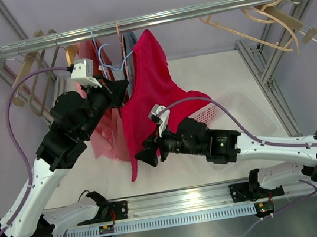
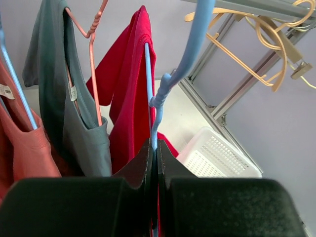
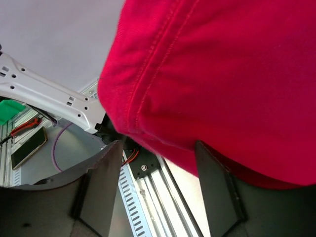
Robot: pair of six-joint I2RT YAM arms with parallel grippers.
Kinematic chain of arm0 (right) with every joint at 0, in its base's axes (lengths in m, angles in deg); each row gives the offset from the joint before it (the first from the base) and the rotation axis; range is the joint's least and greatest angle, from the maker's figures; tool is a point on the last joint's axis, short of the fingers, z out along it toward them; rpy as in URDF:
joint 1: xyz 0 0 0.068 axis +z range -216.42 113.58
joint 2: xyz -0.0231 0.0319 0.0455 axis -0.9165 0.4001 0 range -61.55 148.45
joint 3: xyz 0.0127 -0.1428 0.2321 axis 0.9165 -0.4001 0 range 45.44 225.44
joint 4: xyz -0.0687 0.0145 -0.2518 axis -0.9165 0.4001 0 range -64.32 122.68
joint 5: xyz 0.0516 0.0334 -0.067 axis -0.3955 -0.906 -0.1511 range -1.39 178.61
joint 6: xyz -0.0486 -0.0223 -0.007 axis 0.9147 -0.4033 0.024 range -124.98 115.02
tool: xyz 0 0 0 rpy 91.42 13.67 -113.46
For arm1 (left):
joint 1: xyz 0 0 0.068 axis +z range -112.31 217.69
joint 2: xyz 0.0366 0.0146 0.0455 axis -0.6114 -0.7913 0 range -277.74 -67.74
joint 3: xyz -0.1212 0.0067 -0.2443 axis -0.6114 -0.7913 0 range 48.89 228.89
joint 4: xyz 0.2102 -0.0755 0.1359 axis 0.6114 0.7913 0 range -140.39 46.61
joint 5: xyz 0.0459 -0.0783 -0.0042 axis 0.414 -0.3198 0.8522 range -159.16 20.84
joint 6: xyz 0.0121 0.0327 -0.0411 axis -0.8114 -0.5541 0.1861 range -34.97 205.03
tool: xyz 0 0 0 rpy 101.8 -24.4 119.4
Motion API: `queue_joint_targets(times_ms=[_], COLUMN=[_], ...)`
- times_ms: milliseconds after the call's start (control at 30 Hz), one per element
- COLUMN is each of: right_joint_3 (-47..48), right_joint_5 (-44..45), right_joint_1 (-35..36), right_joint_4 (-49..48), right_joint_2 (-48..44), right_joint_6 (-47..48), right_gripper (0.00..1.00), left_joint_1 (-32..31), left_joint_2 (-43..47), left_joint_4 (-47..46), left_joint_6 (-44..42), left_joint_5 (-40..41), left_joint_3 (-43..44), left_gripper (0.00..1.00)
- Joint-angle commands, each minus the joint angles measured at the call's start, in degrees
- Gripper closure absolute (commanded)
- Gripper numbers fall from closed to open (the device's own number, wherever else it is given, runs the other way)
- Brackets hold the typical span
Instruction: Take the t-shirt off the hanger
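Note:
The red t-shirt [image 1: 154, 89] hangs on a light blue hanger [image 1: 105, 58] held off the rail. My left gripper [image 1: 121, 91] is shut on the blue hanger's wire [image 2: 152, 113] just below its neck, with the red t-shirt [image 2: 128, 89] draped beside it. My right gripper [image 1: 143, 156] is open at the shirt's lower edge. In the right wrist view the red hem [image 3: 222, 74] hangs over the gap between the spread jaws [image 3: 160, 153]; I cannot tell whether it touches them.
A metal rail [image 1: 150, 19] crosses the top. A grey shirt [image 2: 74, 123] on a pink hanger and a salmon shirt [image 1: 104, 135] hang to the left. Empty beige hangers [image 1: 268, 12] hang at the right. A white basket [image 1: 228, 108] sits on the table behind the right arm.

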State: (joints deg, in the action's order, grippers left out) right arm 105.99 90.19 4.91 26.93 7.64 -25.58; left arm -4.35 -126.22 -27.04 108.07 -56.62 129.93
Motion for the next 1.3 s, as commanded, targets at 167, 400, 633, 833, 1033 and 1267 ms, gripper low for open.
queue_joint_targets(times_ms=[167,400,633,833,1033,1267], right_joint_3=[4.2,5.3,6.8,5.5,5.8,2.6], right_joint_5=[5.5,9.4,14.0,16.3,23.8,33.7], right_joint_1=[3.4,11.5,21.6,24.3,24.2,21.0], right_joint_4=[-3.0,0.0,4.0,5.7,11.6,15.6], right_joint_2=[1.5,1.0,3.5,8.3,9.3,-5.7], right_joint_6=[1.7,0.8,-1.8,-6.8,-7.8,-2.6], right_gripper=[0.89,1.0,1.0,1.0,1.0,1.0], left_joint_1=[0.0,0.0,0.0,0.1,0.1,0.1], left_joint_2=[1.6,3.2,0.2,-4.9,-5.2,4.5], left_joint_4=[-6.4,-17.2,-22.8,-21.4,-18.5,-3.6], left_joint_6=[3.4,1.5,-0.8,-0.4,1.4,1.5], left_joint_5=[-2.5,0.2,5.9,4.9,-0.4,-6.9], left_joint_3=[-0.4,-6.1,-2.6,8.7,16.8,10.7], left_gripper=[1.0,1.0,1.0,1.0,1.0,1.0])
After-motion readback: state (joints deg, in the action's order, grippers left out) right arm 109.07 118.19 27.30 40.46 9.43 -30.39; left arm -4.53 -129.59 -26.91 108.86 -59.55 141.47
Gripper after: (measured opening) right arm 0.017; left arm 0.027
